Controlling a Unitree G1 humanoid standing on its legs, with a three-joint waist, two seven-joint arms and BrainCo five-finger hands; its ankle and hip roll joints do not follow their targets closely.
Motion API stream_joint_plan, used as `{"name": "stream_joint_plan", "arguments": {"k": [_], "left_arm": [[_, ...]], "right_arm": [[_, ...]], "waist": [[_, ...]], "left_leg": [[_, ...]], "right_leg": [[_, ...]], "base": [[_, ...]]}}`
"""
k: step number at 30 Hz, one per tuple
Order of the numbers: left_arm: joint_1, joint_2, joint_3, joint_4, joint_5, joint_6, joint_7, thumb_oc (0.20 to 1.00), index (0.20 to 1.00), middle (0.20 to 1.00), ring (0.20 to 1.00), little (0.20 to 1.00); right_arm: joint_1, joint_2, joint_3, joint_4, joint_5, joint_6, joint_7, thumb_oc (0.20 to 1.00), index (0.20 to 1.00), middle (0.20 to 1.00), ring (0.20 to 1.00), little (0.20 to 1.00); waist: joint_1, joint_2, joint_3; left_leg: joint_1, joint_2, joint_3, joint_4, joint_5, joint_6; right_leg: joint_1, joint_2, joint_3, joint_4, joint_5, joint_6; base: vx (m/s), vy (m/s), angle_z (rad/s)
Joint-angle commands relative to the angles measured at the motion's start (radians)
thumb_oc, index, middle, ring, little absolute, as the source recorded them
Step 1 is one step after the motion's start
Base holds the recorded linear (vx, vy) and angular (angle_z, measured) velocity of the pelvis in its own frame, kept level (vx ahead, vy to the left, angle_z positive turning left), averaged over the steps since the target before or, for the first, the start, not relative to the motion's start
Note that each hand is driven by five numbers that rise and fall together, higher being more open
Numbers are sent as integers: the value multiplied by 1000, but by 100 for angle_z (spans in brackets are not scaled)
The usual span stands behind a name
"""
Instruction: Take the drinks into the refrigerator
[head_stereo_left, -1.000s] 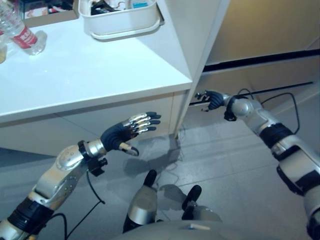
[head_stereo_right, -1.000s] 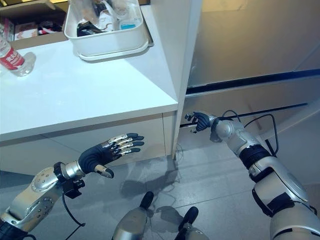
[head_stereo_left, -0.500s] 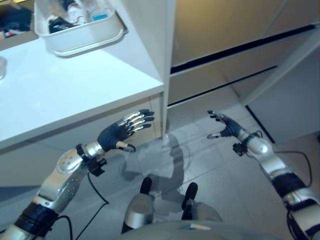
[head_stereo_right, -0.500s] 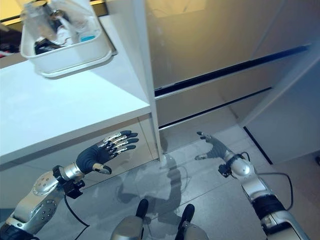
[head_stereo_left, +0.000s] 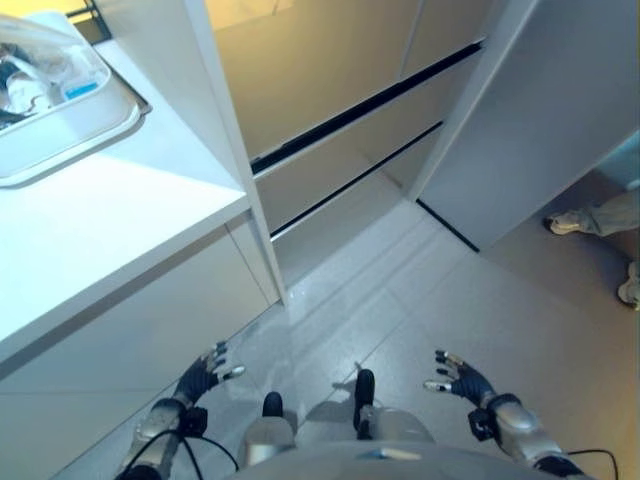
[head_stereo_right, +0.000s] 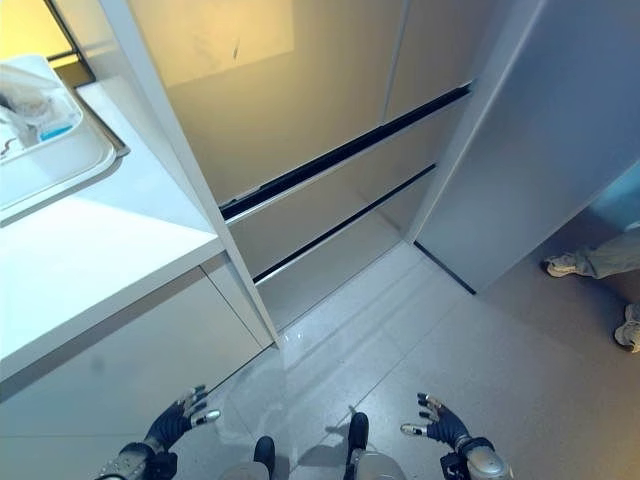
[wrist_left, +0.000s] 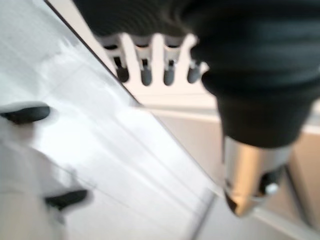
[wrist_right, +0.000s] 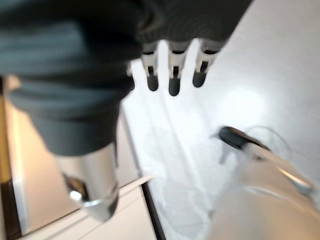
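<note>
The refrigerator (head_stereo_left: 330, 70) stands ahead, a glossy beige front with two dark horizontal gaps between its door and drawers, all closed. My left hand (head_stereo_left: 197, 378) hangs low over the grey floor, open with fingers spread and holding nothing. My right hand (head_stereo_left: 465, 383) is equally low on the other side, also open and empty. In the left wrist view the fingers (wrist_left: 145, 75) are straight, and in the right wrist view the fingers (wrist_right: 172, 75) are straight too. On the white counter (head_stereo_left: 90, 230) at the left sits a white tray (head_stereo_left: 90, 130) with wrapped items.
A white upright panel (head_stereo_left: 215, 130) separates the counter from the refrigerator. A tall grey panel (head_stereo_left: 550, 120) stands out at an angle on the right. A person's legs and shoes (head_stereo_left: 590, 218) are at the right edge. Grey floor (head_stereo_left: 400, 290) lies open between.
The camera has swung right, towards the refrigerator. My right hand has left the refrigerator's dark gap, and both hands have dropped low near the floor. The bottle on the counter has left the picture.
</note>
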Motion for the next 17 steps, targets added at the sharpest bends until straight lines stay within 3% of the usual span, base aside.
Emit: {"name": "stream_joint_plan", "arguments": {"k": [1,3,6,17], "left_arm": [[-67,-13,9,121,160,37,111,1000,1000,1000,1000,1000],[-81,-34,0,180,238,49,146,1000,1000,1000,1000,1000],[-89,-69,-2,199,181,75,133,1000,1000,1000,1000,1000],[-93,-90,-43,183,148,70,119,1000,1000,1000,1000,1000]], "right_arm": [[-76,-3,9,56,41,-1,-36,1000,1000,1000,1000,1000],[-91,29,9,124,41,18,-50,1000,1000,1000,1000,1000],[-89,64,15,178,45,33,-60,1000,1000,1000,1000,1000],[-97,86,26,210,41,39,-79,1000,1000,1000,1000,1000]], "waist": [[14,9,-6],[9,8,-16],[5,9,-35],[10,11,-51]], "left_leg": [[-24,-43,-3,3,-45,69],[-16,-44,9,1,-50,70],[-9,-48,17,1,-56,69],[-18,-55,13,1,-55,66]], "right_leg": [[-21,-45,31,137,-79,74],[-14,-45,38,126,-76,75],[4,-48,43,104,-67,77],[30,-57,26,67,-52,84]], "base": [[26,20,-19],[30,14,-21],[57,11,-11],[12,0,-3]]}}
